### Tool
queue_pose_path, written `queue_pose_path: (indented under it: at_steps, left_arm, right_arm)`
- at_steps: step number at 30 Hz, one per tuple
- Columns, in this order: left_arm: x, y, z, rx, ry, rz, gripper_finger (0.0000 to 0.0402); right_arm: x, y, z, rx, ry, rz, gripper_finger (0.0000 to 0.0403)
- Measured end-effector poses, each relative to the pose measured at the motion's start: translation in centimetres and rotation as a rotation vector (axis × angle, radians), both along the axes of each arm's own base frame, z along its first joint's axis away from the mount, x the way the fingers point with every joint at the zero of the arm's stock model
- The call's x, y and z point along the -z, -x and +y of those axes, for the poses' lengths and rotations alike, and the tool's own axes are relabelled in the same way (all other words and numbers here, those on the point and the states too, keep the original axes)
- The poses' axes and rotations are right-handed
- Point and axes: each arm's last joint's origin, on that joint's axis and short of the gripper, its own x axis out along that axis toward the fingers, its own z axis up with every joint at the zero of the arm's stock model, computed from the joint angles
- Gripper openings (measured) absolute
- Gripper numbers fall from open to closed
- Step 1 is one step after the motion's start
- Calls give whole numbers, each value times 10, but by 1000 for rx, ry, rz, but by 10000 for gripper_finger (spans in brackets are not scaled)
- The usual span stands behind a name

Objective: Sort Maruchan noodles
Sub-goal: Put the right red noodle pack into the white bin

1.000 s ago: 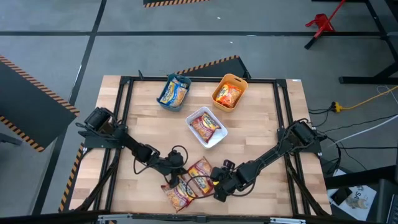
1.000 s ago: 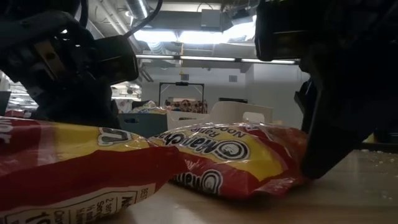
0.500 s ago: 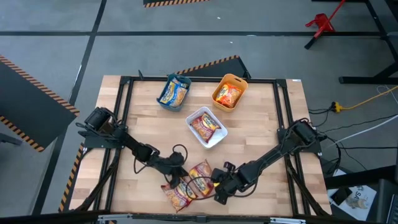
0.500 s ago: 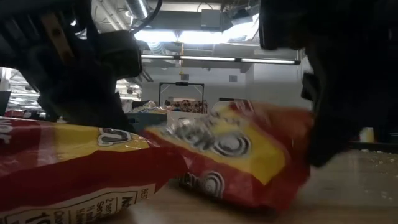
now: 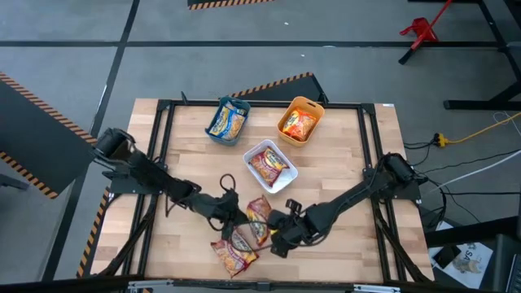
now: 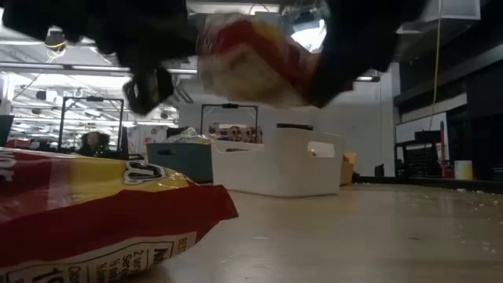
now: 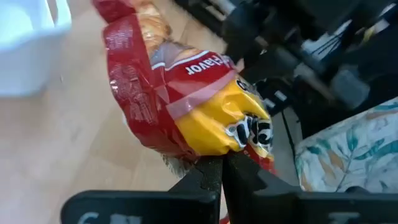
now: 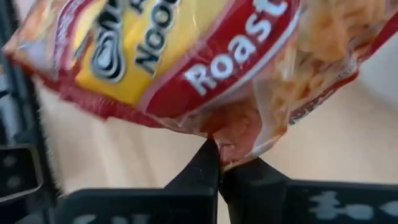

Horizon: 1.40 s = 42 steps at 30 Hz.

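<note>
Both end effectors pinch the same glossy dark red Maruchan noodle packet [image 5: 259,220], lifted clear of the wooden surface [image 5: 342,163], just short of the white rectangular plastic bin [image 5: 286,182] on the side away from the teal and orange bins. The left end effector [image 7: 219,167] has its fingers pressed together on one crimped edge; the right end effector [image 8: 219,163] nips the opposite seam, so the packet hangs between them. A second flat dark red packet [image 5: 234,252] lies on the surface farther from the white bin, which already holds a dark red packet.

The packet looks light and crinkly, its film slippery and its brittle noodle block easily cracked by squeezing. The flat sealed edges seem the safest hold. With two holds pulling apart, the wrapper could tear, so one should probably let go.
</note>
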Motion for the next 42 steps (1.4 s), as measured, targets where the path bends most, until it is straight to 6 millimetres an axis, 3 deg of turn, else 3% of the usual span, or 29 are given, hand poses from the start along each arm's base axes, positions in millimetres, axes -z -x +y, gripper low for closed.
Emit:
queue_pose_path:
  at_steps: [7, 14, 23, 29, 36, 42]
  left_arm:
    - [-40, 7, 26, -65, -25, -84, 0]
    - [-50, 10, 66, -235, -132, -25, 0]
    - [-40, 4, 117, -311, -192, 81, 0]
    - [-34, 7, 136, -338, -188, 163, 0]
    - [-32, 8, 149, -369, -182, 184, 0]
    - [-32, 8, 153, -354, -166, 186, 0]
  right_arm:
    - [-32, -11, -29, 11, 134, 63, 0]
    - [-54, -13, -70, -29, 282, 219, 0]
    - [-49, -25, -137, -128, 354, 348, 0]
    - [-43, -26, -177, -152, 338, 416, 0]
    - [-27, -27, -196, -155, 257, 413, 0]
    - [-24, -22, -196, -203, 156, 455, 15]
